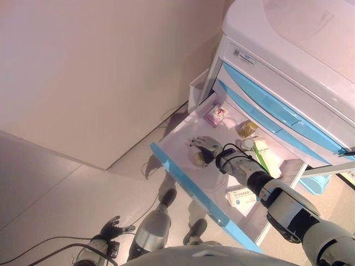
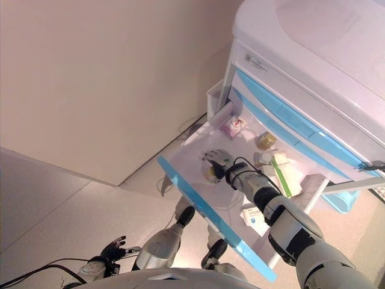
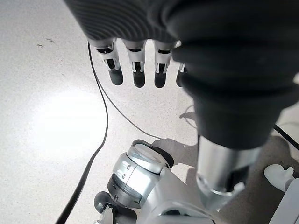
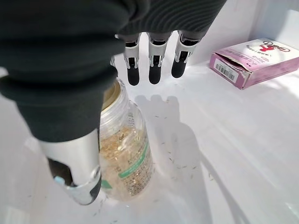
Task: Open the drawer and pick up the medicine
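The white drawer [image 1: 178,143] with a blue front [image 1: 188,188] stands pulled out of the cabinet. Inside it lies a clear medicine bottle [image 4: 128,154] of yellowish dried bits, also seen as the bottle [image 1: 198,158] near the drawer's front. My right hand [image 1: 206,145] hovers just over it, open, fingers [image 4: 152,58] straight and the thumb [image 4: 74,172] down beside the bottle, not closed on it. My left hand [image 1: 111,228] hangs low by the floor, open, holding nothing.
Also in the drawer: a pink box [image 1: 216,115] at the back, a small yellow jar [image 1: 248,128], a green-and-white box [image 1: 266,157] and a white-and-blue box [image 1: 242,198]. The white cabinet [image 1: 288,61] has shut blue drawers above. A beige wall [image 1: 100,72] stands to the left.
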Tool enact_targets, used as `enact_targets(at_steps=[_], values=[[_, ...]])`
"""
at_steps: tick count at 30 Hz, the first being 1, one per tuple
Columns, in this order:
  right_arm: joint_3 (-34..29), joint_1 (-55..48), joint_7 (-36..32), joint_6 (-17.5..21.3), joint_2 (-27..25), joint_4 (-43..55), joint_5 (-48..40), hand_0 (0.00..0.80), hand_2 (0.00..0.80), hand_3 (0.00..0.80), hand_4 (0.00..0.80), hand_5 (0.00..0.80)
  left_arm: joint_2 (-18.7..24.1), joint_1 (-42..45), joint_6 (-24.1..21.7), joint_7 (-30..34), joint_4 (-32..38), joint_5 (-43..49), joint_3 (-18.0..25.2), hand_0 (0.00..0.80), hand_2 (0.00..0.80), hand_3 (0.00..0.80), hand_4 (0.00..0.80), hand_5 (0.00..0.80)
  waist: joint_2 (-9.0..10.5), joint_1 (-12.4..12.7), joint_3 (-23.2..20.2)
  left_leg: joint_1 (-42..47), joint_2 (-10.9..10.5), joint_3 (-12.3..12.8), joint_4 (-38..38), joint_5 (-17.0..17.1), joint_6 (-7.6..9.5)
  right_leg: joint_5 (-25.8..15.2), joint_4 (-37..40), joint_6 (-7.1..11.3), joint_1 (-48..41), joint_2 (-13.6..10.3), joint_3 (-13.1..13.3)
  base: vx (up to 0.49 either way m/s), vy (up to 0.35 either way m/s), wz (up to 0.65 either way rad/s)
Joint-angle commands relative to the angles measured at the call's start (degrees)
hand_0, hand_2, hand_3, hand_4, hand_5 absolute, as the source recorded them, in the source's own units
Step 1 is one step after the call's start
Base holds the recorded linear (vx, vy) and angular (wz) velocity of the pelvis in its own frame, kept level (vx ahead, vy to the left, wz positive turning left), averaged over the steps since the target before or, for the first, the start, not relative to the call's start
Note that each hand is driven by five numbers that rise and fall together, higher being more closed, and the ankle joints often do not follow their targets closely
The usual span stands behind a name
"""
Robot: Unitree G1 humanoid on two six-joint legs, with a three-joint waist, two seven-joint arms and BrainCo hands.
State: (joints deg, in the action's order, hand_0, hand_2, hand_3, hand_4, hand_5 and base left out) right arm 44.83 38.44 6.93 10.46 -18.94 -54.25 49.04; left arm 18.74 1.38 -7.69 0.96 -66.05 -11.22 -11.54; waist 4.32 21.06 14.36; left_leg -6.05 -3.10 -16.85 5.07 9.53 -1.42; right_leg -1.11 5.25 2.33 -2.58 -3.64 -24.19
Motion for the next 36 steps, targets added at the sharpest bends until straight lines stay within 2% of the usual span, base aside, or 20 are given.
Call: enact_targets(at_steps=[1,10,11,15,23,26,27,28,30,36], values=[[2.83,3.03,-0.47,-0.02,0.04,1.54,0.26,0.000,0.000,0.000,0.000,0.000,0.74,0.39,-0.94,0.09,-1.16,0.76,-3.22,0.000,0.000,0.000,0.000,0.000,-0.33,0.63,-0.37,0.82,-1.50,1.85,-0.17,-5.58,0.74,2.26,-3.21,1.44,-0.04,-1.02,0.78,0.000,0.000,0.00],[3.14,2.68,-1.68,-0.03,0.51,0.28,0.64,0.000,0.000,0.000,0.000,0.000,1.04,0.04,-0.77,0.12,-0.92,1.09,-3.36,0.000,0.000,0.000,0.000,0.000,-0.15,0.79,-0.24,0.87,-1.40,1.85,-0.18,-5.58,0.72,2.39,-3.35,1.39,-0.13,-0.96,0.69,0.000,0.000,0.00],[3.17,2.71,-1.74,0.09,0.52,0.24,0.68,0.063,0.063,0.063,0.063,0.063,1.04,0.02,-0.71,0.09,-0.91,1.15,-3.39,0.000,0.000,0.000,0.000,0.000,-0.12,0.80,-0.25,0.88,-1.39,1.85,-0.17,-5.58,0.72,2.40,-3.36,1.38,-0.12,-0.94,0.68,0.000,0.000,0.00],[3.20,2.72,-1.82,0.42,0.55,0.16,0.67,0.144,0.144,0.144,0.144,0.144,1.08,-0.03,-0.67,0.07,-0.88,1.25,-3.45,0.000,0.000,0.000,0.000,0.000,-0.10,0.84,-0.18,0.88,-1.29,1.96,-0.19,-5.58,0.68,2.41,-3.34,1.37,-0.20,-0.96,0.56,0.000,0.000,0.00],[3.45,2.48,-2.45,1.73,0.60,1.02,0.81,0.082,0.082,0.082,0.082,0.082,1.14,-0.33,-0.60,-0.12,-0.74,1.64,-3.33,0.000,0.000,0.000,0.000,0.000,0.18,0.84,0.02,0.90,-1.21,2.04,-0.25,-5.64,0.66,2.45,-3.38,1.34,-0.24,-0.93,0.50,0.000,0.000,0.00],[3.48,2.20,-2.15,2.13,0.64,0.58,1.01,0.113,0.113,0.113,0.113,0.113,1.18,-0.28,-0.75,-0.05,-0.83,1.80,-3.41,0.000,0.000,0.000,0.000,0.000,0.18,0.85,-0.02,1.03,-1.19,2.05,-0.25,-5.66,0.68,2.46,-3.40,1.34,-0.36,-0.91,0.47,0.000,0.000,0.00],[3.44,2.19,-2.13,2.13,0.66,0.53,1.05,0.154,0.154,0.154,0.154,0.154,1.17,-0.25,-0.73,-0.06,-0.80,1.85,-3.41,0.000,0.000,0.000,0.000,0.000,0.18,0.87,-0.06,1.03,-1.23,2.04,-0.23,-5.67,0.71,2.46,-3.39,1.34,-0.35,-0.88,0.47,0.000,0.000,0.00],[3.41,2.15,-2.03,2.12,0.73,0.46,0.90,0.235,0.235,0.235,0.235,0.235,1.21,-0.19,-0.75,-0.07,-0.76,1.95,-3.44,0.000,0.000,0.000,0.000,0.000,0.21,0.92,-0.09,1.01,-1.24,2.00,-0.24,-5.68,0.71,2.47,-3.39,1.36,-0.35,-0.88,0.47,0.000,0.000,0.00],[3.38,2.01,-1.83,2.17,0.82,0.51,0.92,0.508,0.508,0.508,0.508,0.508,1.28,-0.25,-0.65,-0.02,-0.78,2.13,-3.40,0.000,0.000,0.000,0.000,0.000,0.29,0.97,-0.11,1.01,-1.24,1.97,-0.30,-5.74,0.71,2.52,-3.42,1.35,-0.39,-0.88,0.43,0.000,0.000,0.00],[3.15,1.50,-1.74,2.54,0.70,1.16,1.12,0.800,0.800,0.800,0.800,0.800,1.08,-0.20,-0.65,-0.10,-0.90,2.54,-3.18,0.000,0.000,0.000,0.000,0.000,0.39,0.82,-0.28,1.14,-1.21,2.08,-0.33,-5.81,0.66,2.53,-3.43,1.39,-0.49,-0.94,0.37,0.000,0.000,0.00]])
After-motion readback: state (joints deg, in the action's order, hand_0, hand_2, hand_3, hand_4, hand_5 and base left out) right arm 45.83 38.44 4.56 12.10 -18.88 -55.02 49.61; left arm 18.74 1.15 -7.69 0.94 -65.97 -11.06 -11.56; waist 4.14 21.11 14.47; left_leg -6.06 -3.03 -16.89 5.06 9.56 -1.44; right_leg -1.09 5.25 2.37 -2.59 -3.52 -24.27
